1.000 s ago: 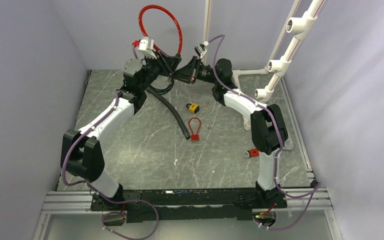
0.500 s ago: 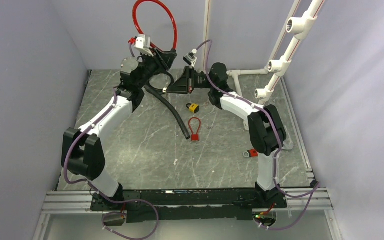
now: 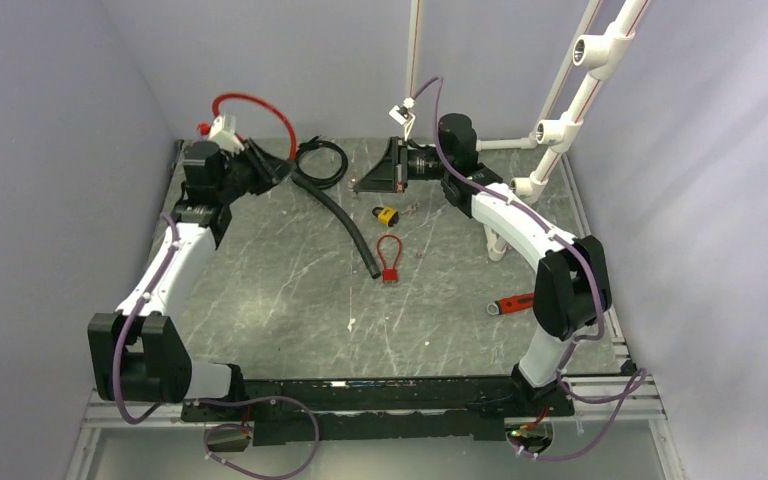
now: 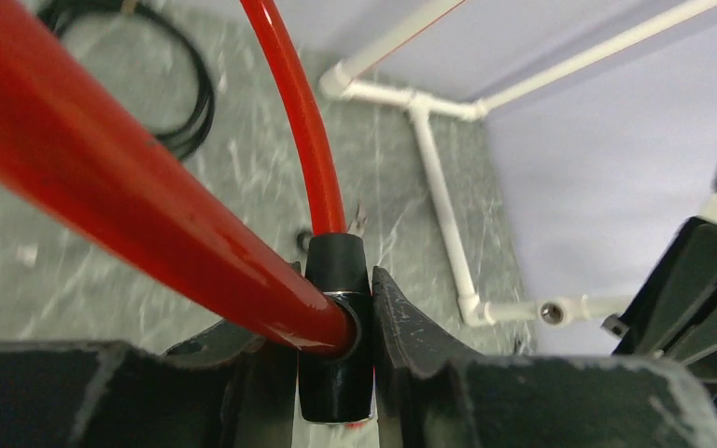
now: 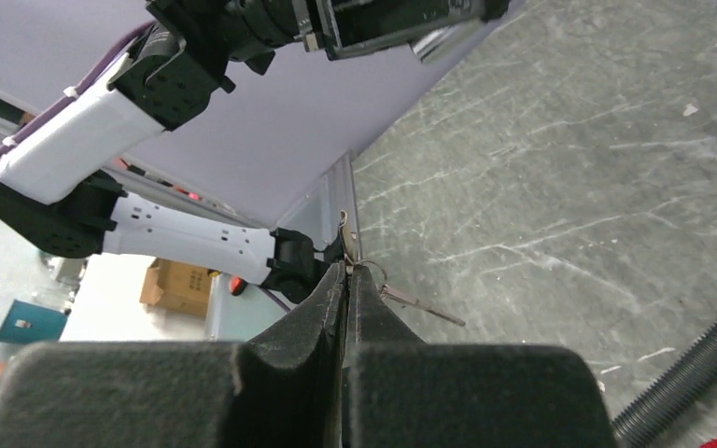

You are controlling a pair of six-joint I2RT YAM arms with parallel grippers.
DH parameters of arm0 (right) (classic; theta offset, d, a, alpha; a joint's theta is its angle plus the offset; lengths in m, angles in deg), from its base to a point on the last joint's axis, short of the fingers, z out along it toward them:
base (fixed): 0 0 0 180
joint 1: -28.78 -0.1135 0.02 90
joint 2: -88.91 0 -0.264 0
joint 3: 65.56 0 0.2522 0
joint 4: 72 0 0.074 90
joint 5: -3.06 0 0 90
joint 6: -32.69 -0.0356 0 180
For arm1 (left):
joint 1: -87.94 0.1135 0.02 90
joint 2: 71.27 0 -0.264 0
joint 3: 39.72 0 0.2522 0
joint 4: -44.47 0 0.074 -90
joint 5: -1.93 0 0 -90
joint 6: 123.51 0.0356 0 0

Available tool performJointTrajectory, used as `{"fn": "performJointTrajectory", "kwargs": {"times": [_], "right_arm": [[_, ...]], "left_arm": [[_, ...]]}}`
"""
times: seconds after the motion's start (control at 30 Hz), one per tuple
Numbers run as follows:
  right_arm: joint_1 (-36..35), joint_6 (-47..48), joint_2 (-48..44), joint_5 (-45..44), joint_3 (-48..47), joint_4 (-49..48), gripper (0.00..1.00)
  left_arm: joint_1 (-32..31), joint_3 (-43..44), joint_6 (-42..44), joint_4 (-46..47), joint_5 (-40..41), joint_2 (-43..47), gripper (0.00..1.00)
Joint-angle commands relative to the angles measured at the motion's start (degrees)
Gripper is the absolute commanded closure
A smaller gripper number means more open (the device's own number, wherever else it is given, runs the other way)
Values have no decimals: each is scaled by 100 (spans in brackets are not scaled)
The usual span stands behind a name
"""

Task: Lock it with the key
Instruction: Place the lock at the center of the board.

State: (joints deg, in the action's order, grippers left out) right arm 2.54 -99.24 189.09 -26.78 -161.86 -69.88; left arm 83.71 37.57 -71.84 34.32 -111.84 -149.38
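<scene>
Right wrist view shows you the small silver key hanging from the tips of the clenched right gripper, near the yellow padlock, on its far side. Well left of that padlock, the left gripper clamps the black barrel of the red cable lock.

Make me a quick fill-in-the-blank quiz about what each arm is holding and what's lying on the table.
1. The left gripper is shut on a ____ cable lock.
2. The right gripper is shut on a small metal ____.
3. The padlock lying on the table is ____.

Missing words: red; key; yellow.
</scene>
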Motion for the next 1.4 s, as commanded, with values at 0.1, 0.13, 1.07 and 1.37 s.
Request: {"fn": "performJointTrajectory", "kwargs": {"times": [0.1,0.13,1.07,1.37], "right_arm": [[61,651,-177,-136,77,557,100],[66,658,-174,-132,61,573,100],[66,961,-329,-240,247,1138,100],[66,1034,-337,-206,187,1286,100]], "left_arm": [[812,-1054,-856,-619,-1187,148,100],[852,-1188,-936,-590,-1262,136,100],[968,-3126,-1633,-864,-1583,-333,45],[977,-1880,-61,-3176,-1391,16,9]]}}
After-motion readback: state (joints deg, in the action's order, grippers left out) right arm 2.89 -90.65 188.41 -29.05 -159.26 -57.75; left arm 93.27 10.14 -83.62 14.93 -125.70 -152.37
